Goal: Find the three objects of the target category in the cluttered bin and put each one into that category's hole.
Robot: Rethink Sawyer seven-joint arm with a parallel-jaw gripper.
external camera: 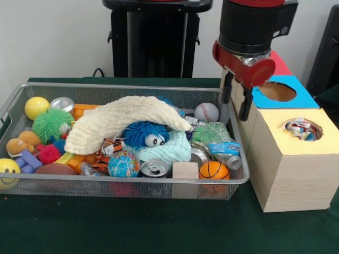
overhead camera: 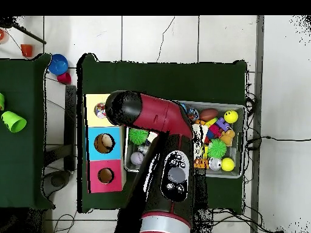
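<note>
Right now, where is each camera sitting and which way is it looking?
Front view: sits across the table, raised, facing the robot; it looks at the wire bin of toys and the wooden boxes, and shows the gripper with its fingers apart, hanging down from above.
Overhead view: sits above the table, looking straight down; the red arm covers part of the bin, base at the bottom.
Shared: both show the bin and the yellow-surround hole with colourful cloth in it.
</note>
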